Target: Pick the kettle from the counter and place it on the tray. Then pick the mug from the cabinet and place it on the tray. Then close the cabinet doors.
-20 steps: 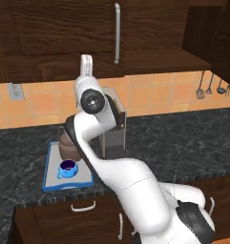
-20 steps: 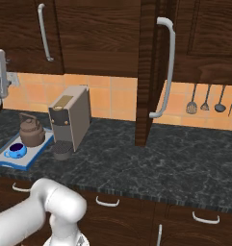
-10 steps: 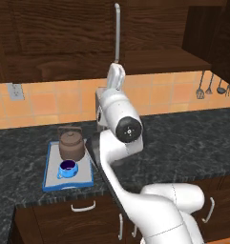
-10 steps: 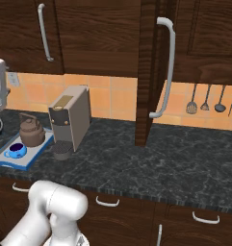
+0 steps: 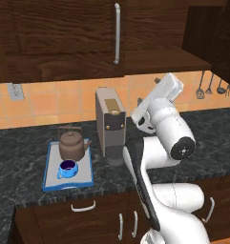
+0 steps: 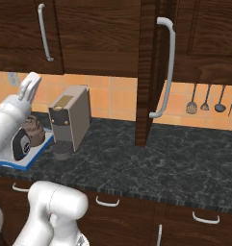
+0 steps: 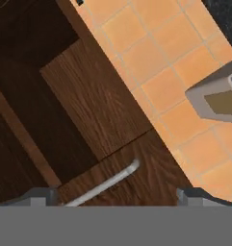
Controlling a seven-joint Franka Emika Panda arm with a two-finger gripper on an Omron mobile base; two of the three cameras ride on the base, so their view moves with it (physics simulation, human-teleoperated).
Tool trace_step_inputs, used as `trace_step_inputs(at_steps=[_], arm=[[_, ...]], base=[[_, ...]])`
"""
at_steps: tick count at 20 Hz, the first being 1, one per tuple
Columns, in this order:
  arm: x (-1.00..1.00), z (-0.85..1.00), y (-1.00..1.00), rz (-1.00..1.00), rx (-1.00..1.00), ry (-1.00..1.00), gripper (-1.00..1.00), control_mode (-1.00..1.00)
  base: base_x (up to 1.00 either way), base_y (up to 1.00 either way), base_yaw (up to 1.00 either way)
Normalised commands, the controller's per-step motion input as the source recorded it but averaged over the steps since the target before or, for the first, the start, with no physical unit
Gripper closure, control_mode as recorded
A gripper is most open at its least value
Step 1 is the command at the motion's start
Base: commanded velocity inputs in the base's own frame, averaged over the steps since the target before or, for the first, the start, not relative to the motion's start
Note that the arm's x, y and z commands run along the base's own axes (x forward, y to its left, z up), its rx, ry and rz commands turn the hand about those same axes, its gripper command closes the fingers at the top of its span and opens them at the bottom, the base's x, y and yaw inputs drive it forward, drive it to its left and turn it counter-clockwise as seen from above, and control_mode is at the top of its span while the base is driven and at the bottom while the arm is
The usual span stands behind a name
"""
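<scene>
The brown kettle and the small blue mug both stand on the blue-rimmed tray on the dark counter. My gripper is raised right of the coffee machine, under the cabinet, and is open with nothing between its fingertips. The left cabinet door is shut. The right cabinet door stands open, edge-on, its bar handle facing right. In the hand view a silver handle on dark wood lies between the fingertips.
A tall grey-and-brown coffee machine stands right of the tray, close to my arm. Utensils hang on the orange tiled wall at the right. A wall socket sits at the left. Drawers with silver handles run below the counter.
My arm has swung from above the tray to the right, past the coffee machine, and the hand sits a little lower. Kettle and mug stay put on the tray.
</scene>
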Motion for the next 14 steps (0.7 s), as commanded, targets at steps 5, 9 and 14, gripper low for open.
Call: trace_step_inputs(at_steps=[5,9,14], arm=[[-0.95,-0.03,-0.86,-0.11,0.39,-0.14,-1.00,-1.00],[-0.86,-0.34,-0.42,-0.16,0.33,-0.16,-1.00,-1.00],[-0.85,-0.66,0.06,-0.28,0.37,-0.21,-1.00,-1.00]], base=[[0.00,0.00,0.00],[0.00,0.00,0.00],[0.00,0.00,0.00]])
